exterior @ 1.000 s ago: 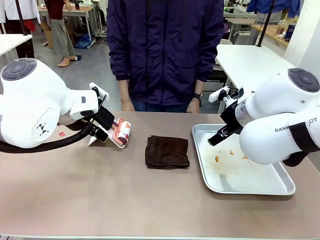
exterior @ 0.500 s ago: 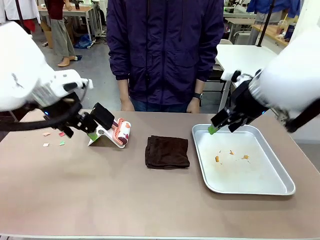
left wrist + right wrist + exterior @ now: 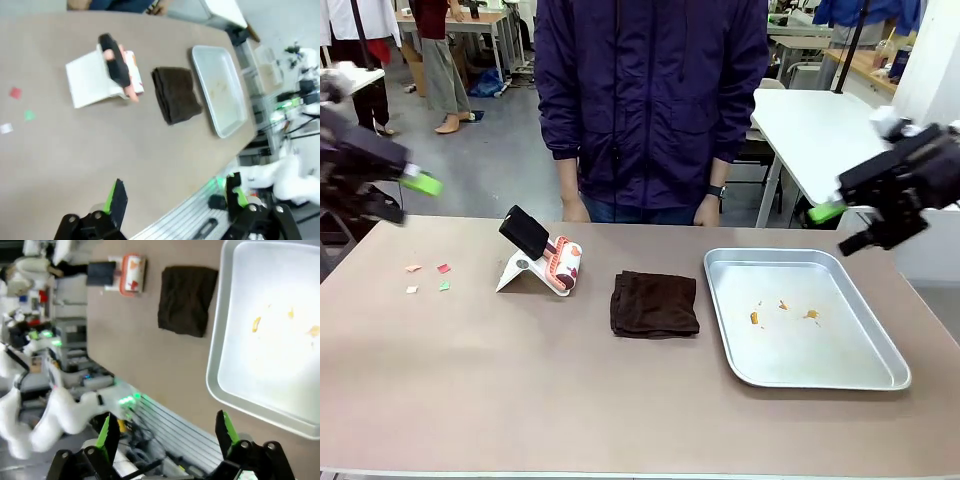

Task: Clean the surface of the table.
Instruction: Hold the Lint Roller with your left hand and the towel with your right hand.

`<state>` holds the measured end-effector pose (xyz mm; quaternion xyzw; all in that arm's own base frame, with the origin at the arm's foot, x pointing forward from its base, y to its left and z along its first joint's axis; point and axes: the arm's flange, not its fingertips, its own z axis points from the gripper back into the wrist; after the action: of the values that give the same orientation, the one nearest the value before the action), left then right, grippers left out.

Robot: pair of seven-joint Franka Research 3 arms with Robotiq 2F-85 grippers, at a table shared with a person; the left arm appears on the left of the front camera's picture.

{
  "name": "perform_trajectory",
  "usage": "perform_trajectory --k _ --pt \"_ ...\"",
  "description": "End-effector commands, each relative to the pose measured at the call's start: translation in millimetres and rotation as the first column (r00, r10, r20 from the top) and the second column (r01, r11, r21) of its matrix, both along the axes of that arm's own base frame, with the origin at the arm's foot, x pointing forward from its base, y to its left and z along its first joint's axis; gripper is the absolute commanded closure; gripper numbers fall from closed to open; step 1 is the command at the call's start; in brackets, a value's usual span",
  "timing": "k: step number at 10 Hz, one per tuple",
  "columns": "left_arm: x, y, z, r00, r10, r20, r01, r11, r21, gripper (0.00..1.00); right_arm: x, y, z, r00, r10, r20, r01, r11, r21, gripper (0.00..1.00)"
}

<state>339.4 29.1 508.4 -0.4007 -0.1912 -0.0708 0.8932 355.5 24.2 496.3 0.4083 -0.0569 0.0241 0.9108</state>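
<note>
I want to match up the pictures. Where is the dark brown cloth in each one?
Front view: dark brown cloth near the picture's middle, just left of the silver tray.
Left wrist view: the cloth upper middle, tray to its right.
Right wrist view: the cloth top middle, tray to its right.
Shared landmark: the tray.

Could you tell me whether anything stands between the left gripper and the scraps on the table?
Nothing visible does: the left gripper hangs open by the table's left end, the scraps lying on bare tabletop.
</note>
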Motion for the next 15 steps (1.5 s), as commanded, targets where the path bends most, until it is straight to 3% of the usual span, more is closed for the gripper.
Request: perform_trajectory --k 1,3,5,7,8,9,15 --pt "1 71 -30 0.998 0.056 -0.029 -0.060 0.987 -0.147 0.00 -14 -61 -17 0.985 -0.166 0.038 0.155 0.964 0.215 0.00" --pt "-25 135 -48 0.980 0.199 -0.032 -0.200 0.948 -0.248 0.00 -31 -129 -36 0.927 -0.375 0.028 0.337 0.860 0.383 0.00" --pt "-50 181 -74 0.943 0.332 -0.038 -0.321 0.870 -0.374 0.00 -41 -168 -59 0.872 -0.488 -0.037 0.454 0.779 0.432 0.00" --pt "-63 167 -86 0.906 0.423 -0.025 -0.394 0.819 -0.416 0.00 -49 -192 -74 0.810 -0.582 -0.071 0.551 0.714 0.431 0.00" --pt "-61 160 -87 0.902 0.432 -0.001 -0.402 0.838 -0.368 0.00 -54 -192 -72 0.766 -0.641 -0.047 0.603 0.690 0.400 0.00" --pt "-65 198 -79 0.912 0.404 -0.067 -0.396 0.831 -0.391 0.00 -44 -207 -64 0.822 -0.561 -0.100 0.548 0.730 0.408 0.00" --pt "-65 198 -79 0.912 0.404 -0.067 -0.396 0.831 -0.391 0.00 -44 -207 -64 0.822 -0.561 -0.100 0.548 0.730 0.408 0.00"
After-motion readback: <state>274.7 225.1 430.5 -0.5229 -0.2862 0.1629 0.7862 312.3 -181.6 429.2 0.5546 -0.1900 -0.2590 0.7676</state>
